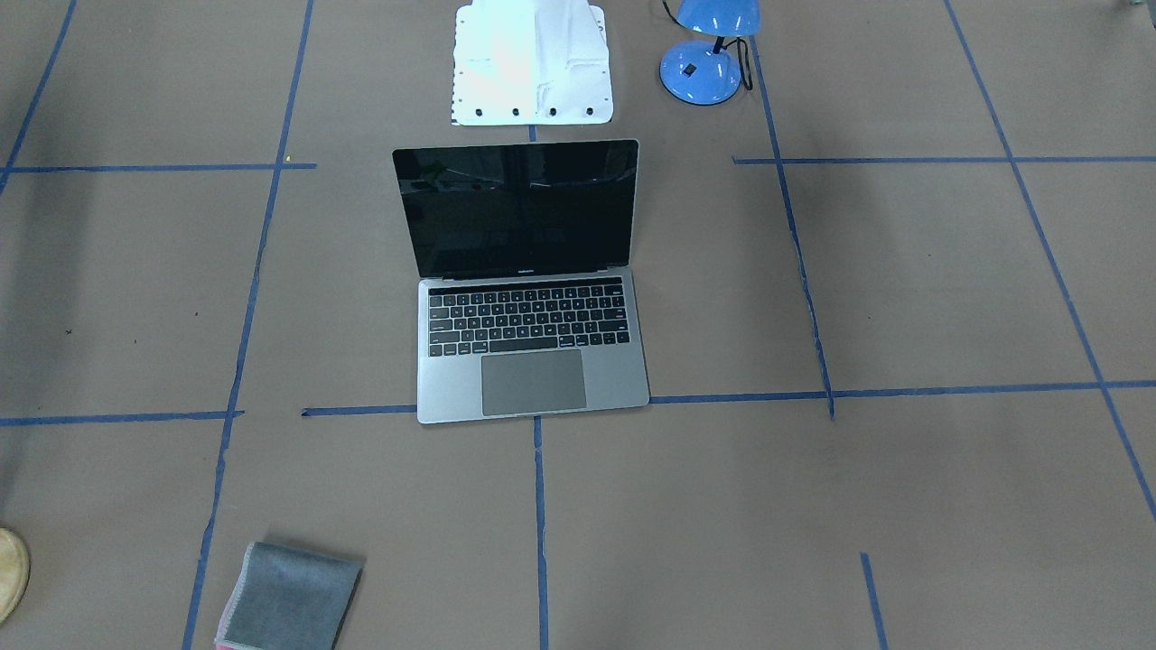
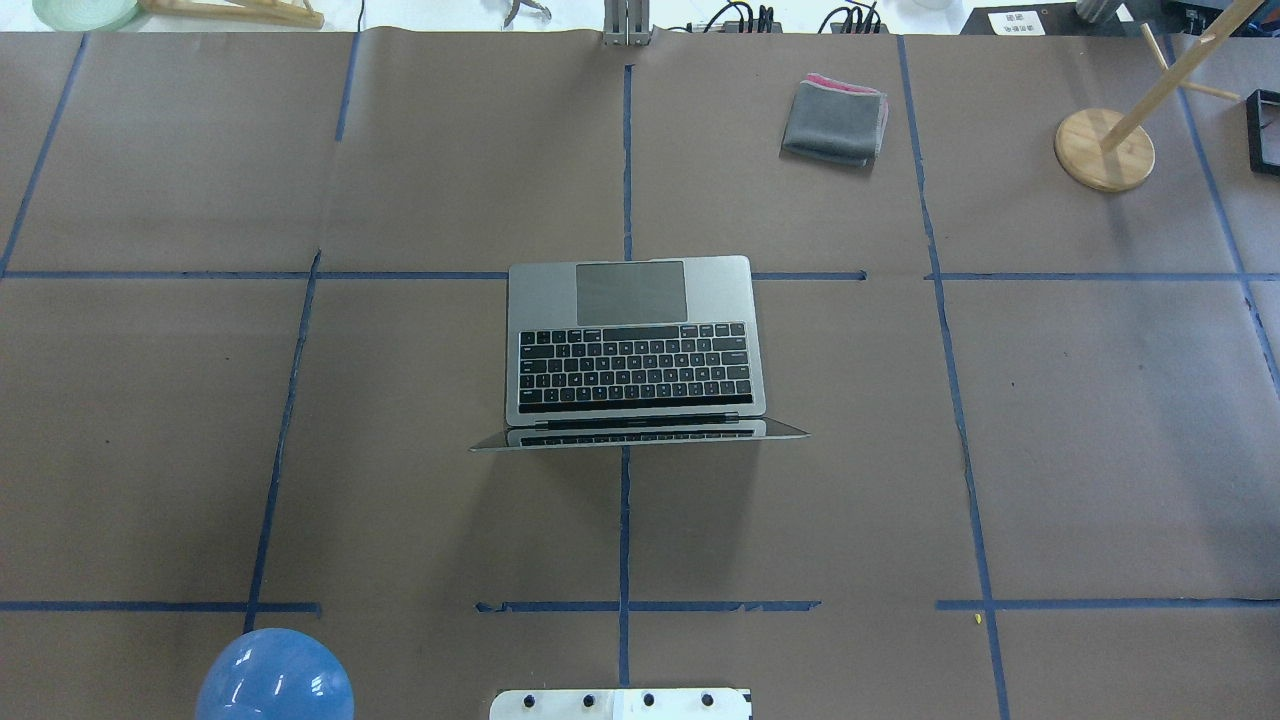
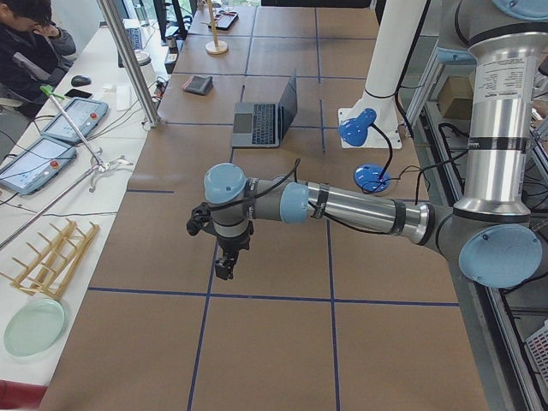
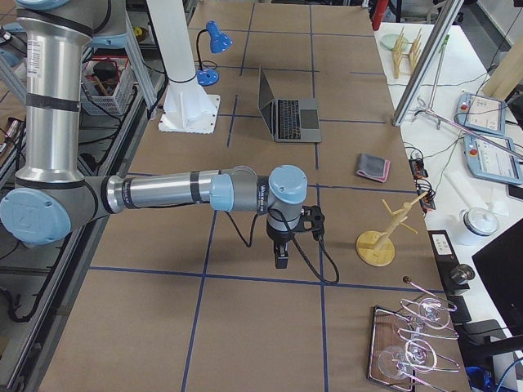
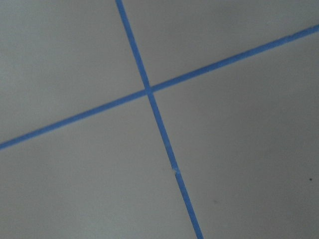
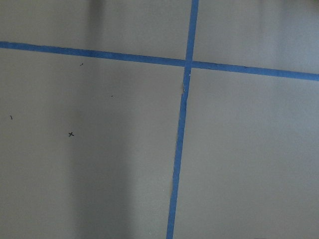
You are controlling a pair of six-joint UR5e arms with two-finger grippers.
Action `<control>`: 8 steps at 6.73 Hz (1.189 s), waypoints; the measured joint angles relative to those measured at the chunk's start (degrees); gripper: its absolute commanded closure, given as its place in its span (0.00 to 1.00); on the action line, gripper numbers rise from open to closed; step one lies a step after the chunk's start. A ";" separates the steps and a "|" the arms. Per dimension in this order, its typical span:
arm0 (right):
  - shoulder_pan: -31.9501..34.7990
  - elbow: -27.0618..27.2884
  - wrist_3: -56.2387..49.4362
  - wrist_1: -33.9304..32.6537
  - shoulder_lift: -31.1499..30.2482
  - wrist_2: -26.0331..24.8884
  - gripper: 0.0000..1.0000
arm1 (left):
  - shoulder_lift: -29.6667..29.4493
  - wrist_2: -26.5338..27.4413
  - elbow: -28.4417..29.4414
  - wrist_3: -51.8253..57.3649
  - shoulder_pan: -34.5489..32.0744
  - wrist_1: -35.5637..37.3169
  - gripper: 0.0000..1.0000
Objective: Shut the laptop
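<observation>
The laptop [image 1: 533, 361] stands open in the middle of the brown table, its screen black and upright, its keyboard and trackpad facing away from the robot base. It also shows in the overhead view [image 2: 630, 300] and, far off, in both side views [image 3: 265, 120] [image 4: 290, 114]. My left gripper [image 3: 224, 267] hangs over bare table far from the laptop, towards the table's left end. My right gripper [image 4: 281, 260] hangs likewise towards the right end. Both show only in the side views, so I cannot tell whether they are open or shut. The wrist views show only paper and blue tape.
A blue desk lamp [image 1: 709, 54] stands beside the white robot base plate [image 1: 533, 63], behind the laptop's screen. A folded grey cloth [image 2: 835, 120] lies at the far edge. A wooden peg stand [image 2: 1103, 150] stands at the far right. Operators' gear lines the far side.
</observation>
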 measured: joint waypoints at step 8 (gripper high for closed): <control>-5.94 9.85 21.11 7.26 -0.40 9.34 0.01 | -1.33 -4.74 -7.40 -27.28 14.64 -8.78 0.00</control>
